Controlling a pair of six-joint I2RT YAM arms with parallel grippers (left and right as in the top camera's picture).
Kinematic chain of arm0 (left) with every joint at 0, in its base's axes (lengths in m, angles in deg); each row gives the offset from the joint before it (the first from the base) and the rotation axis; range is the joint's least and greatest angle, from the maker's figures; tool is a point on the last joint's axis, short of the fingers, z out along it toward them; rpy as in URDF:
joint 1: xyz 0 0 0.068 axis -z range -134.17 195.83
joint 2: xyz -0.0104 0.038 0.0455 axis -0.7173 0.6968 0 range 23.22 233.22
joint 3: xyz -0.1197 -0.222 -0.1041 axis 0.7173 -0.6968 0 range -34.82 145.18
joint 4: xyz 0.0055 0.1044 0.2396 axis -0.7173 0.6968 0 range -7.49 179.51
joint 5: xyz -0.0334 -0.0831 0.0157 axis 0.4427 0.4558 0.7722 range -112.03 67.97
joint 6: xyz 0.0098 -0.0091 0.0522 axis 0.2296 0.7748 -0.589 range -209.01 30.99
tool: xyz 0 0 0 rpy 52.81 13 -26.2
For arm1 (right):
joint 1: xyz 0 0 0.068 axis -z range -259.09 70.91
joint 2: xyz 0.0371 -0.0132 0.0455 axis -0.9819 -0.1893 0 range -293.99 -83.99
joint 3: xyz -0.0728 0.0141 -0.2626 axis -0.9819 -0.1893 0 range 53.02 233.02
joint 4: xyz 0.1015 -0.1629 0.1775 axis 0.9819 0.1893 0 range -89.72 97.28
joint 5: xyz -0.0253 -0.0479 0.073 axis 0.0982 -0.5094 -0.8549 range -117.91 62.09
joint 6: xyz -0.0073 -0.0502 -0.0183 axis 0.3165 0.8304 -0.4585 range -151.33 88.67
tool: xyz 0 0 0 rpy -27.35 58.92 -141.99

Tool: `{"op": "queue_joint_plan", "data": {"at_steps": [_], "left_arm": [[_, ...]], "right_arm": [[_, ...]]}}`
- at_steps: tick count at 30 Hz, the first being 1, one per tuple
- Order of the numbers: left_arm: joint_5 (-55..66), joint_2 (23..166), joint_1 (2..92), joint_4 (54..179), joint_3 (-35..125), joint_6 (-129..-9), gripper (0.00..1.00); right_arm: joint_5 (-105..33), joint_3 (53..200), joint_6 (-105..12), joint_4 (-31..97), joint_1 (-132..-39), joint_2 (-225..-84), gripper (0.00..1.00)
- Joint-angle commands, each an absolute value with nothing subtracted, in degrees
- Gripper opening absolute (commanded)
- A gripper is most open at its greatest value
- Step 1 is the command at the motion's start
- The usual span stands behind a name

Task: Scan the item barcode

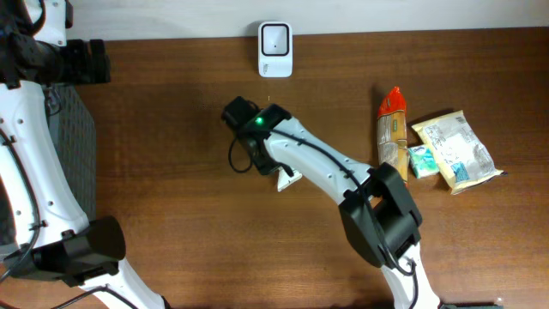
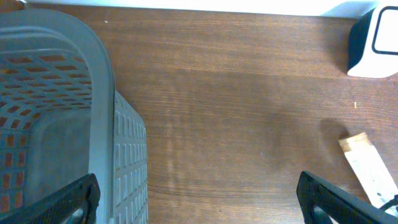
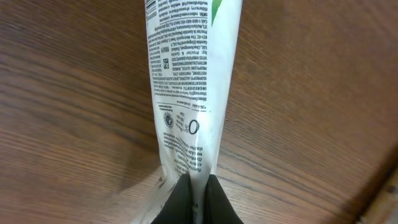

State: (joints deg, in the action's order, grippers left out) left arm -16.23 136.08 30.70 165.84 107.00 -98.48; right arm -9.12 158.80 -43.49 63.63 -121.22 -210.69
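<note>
At the far left of the table (image 1: 171, 223) stands a grey basket (image 2: 93, 74). The left gripper (image 2: 199, 204) hangs just beside it, jaws spread wide, holding nothing and well apart from the task's thing.

In the middle, at the far edge, sits the white scanner (image 1: 275, 49). Nearer than it, a little left of centre, is the right gripper (image 1: 273, 166). Its jaws are pressed tight on the flat end of a white tube (image 3: 186, 93) with fine print. In the overhead view only one white corner of the tube (image 1: 286, 178) shows from under the arm. It is near the scanner but not at it, with bare wood between them. I cannot tell if the tube lies on the wood or is lifted a little.

At the right lie the other packets (image 1: 455, 150), untouched.

As I judge it, the first part is done: the tube is gripped. What is left is the main part – to carry it to the scanner and turn the barcode toward the window. Only part of a barcode shows at the edge of the printed side, so the tube may need a rotation.
</note>
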Motion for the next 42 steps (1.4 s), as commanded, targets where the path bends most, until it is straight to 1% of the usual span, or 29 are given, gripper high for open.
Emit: {"op": "queue_joint_plan", "data": {"at_steps": [1, 3, 4, 5, 6, 8, 10, 13, 19, 22, 26, 27, 30, 32, 34, 35, 36, 37, 40, 41, 42], "left_arm": [[-15.8, 136.0, 30.7, 165.8, 107.2, -99.4, 0.99], [-15.8, 136.0, 30.7, 165.7, 107.2, -99.4, 0.99], [-15.8, 136.0, 30.7, 165.8, 107.2, -99.4, 0.99], [-15.8, 136.0, 30.7, 165.8, 107.2, -99.4, 0.99], [-15.8, 136.0, 30.7, 165.8, 107.2, -99.4, 0.99], [-15.8, 136.0, 30.7, 165.8, 107.2, -99.4, 0.99], [-15.8, 136.0, 30.7, 165.8, 107.2, -99.4, 0.99], [-15.8, 136.0, 30.7, 165.8, 107.2, -99.4, 0.99], [-15.8, 136.0, 30.4, 165.8, 107.2, -99.4, 0.99], [-15.8, 136.0, 30.5, 165.7, 107.2, -99.4, 0.99], [-15.8, 136.0, 30.3, 165.7, 107.2, -99.4, 0.99], [-15.8, 136.0, 30.3, 165.8, 107.2, -99.4, 0.99], [-15.8, 136.0, 30.3, 165.7, 107.2, -99.4, 0.99], [-15.8, 136.0, 30.3, 165.8, 107.2, -99.4, 0.99], [-15.8, 136.0, 30.3, 165.7, 107.2, -99.4, 0.99], [-15.8, 136.0, 30.3, 165.7, 107.2, -99.4, 0.99], [-15.8, 136.0, 30.3, 165.8, 107.2, -99.4, 0.99], [-15.8, 136.0, 30.3, 165.8, 107.2, -99.4, 0.99], [-15.8, 136.0, 30.3, 165.7, 107.2, -99.4, 0.99], [-15.8, 136.0, 30.3, 165.7, 107.2, -99.4, 0.99], [-15.8, 136.0, 30.3, 165.7, 107.2, -99.4, 0.99]], "right_arm": [[-3.5, 158.0, -44.7, 62.6, -126.8, -213.8, 0.04], [0.2, 158.0, -43.6, 62.5, -131.0, -217.6, 0.04], [1.6, 158.0, -43.3, 62.5, -132.2, -218.1, 0.06], [1.7, 158.0, -40.0, 62.1, -133.9, -218.3, 0.21], [1.6, 158.0, -39.1, 61.8, -134.6, -218.3, 0.28], [0.4, 158.0, -38.9, 61.1, -134.6, -218.3, 0.48], [-3.2, 158.5, -37.5, 61.0, -133.0, -218.3, 0.57], [-3.7, 160.5, -37.2, 61.2, -130.2, -218.1, 0.63], [-1.6, 162.1, -28.9, 58.5, -128.1, -218.1, 0.76], [1.7, 162.1, -23.7, 57.7, -128.1, -218.1, 0.78], [1.7, 162.0, -17.8, 56.1, -127.0, -218.1, 0.81], [-0.6, 161.9, -16.5, 55.6, -126.1, -218.3, 0.81], [-6.8, 160.8, -15.3, 54.6, -123.9, -218.5, 0.81], [-6.9, 159.2, -15.3, 52.5, -122.4, -218.5, 0.80], [-8.5, 157.8, -15.3, 51.6, -121.1, -218.5, 0.72], [-8.5, 157.4, -15.3, 51.3, -120.7, -218.5, 0.64], [-8.4, 157.2, -15.3, 51.2, -120.5, -218.5, 0.58], [-8.5, 157.1, -15.3, 51.2, -120.2, -218.5, 0.45], [-8.4, 157.1, -15.3, 51.2, -120.2, -218.5, 0.24], [-8.4, 157.1, -15.8, 51.2, -120.3, -218.5, 0.14], [-8.4, 157.2, -17.4, 51.2, -120.3, -218.4, 0.09]]}}
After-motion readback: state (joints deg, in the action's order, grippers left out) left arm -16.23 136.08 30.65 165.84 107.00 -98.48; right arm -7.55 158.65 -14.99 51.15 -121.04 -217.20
